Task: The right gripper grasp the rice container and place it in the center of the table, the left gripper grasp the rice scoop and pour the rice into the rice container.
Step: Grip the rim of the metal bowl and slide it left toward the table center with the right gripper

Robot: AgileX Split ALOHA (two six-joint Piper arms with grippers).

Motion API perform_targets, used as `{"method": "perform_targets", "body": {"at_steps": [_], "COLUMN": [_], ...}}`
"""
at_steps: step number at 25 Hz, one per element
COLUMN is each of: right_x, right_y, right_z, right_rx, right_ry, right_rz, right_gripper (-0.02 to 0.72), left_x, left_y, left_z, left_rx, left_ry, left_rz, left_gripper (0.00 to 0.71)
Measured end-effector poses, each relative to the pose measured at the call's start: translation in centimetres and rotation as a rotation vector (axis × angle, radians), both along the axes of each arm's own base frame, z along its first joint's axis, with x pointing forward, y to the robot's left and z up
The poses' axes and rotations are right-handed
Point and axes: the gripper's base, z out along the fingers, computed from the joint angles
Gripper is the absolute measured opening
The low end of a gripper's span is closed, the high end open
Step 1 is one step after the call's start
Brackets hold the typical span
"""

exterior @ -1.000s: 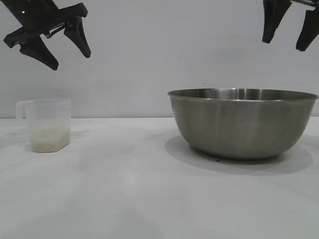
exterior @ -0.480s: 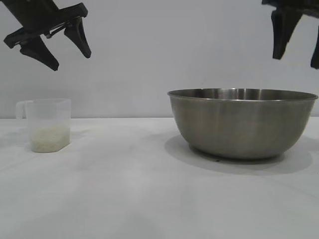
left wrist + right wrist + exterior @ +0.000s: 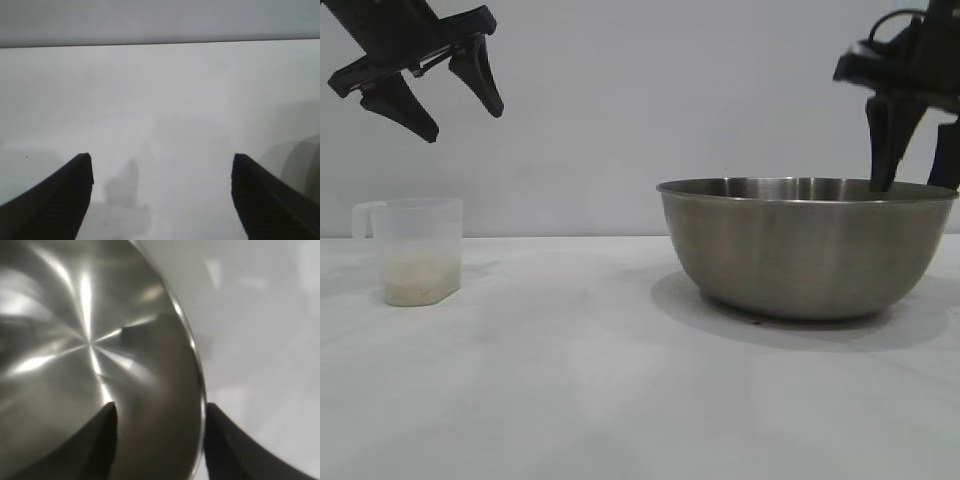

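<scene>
Right gripper [image 3: 912, 185] poised over right rim of rice container [image 3: 800, 255], near right edge of table [image 3: 620, 400]; fingers apart, straddling rim, nothing clamped. Risk: thin rim slipping, bowl tipping or skidding. Left gripper [image 3: 460, 110] spread wide above rice scoop [image 3: 415, 250], near left edge.

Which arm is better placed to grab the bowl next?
Right. The right gripper straddles the rice container rim, one finger inside, one outside. The left gripper hangs above the rice scoop.

Exterior camera low, level; 2 wrist cameras look down — right's closest.
</scene>
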Motion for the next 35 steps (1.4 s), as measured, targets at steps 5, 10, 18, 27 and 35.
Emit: {"method": "perform_targets", "body": {"at_steps": [5,10,18,27,35], "right_x": [0.1,0.1,-0.5,-1.5,-1.3], "right_y": [0.1,0.5,4.8,8.5,8.4], "right_z": [-0.3,-0.1,0.2,0.2,0.2], "right_rx": [0.007,0.057,0.144,0.163,0.150], "right_ry": [-0.005,-0.021,-0.041,-0.036,-0.056], "right_rz": [0.019,0.046,0.152,0.239,0.234], "right_gripper": [0.041,0.000,0.000,0.000,0.323], "left_x": [0.0,0.0,0.0,0.0,-0.1], "left_y": [0.0,0.0,0.0,0.0,-0.1], "left_z": [0.0,0.0,0.0,0.0,0.0], "left_rx": [0.000,0.000,0.000,0.000,-0.002], "left_ry": [0.000,0.000,0.000,0.001,0.010], "left_rz": [0.000,0.000,0.000,-0.001,-0.007], "left_gripper": [0.507,0.507,0.507,0.507,0.507]}}
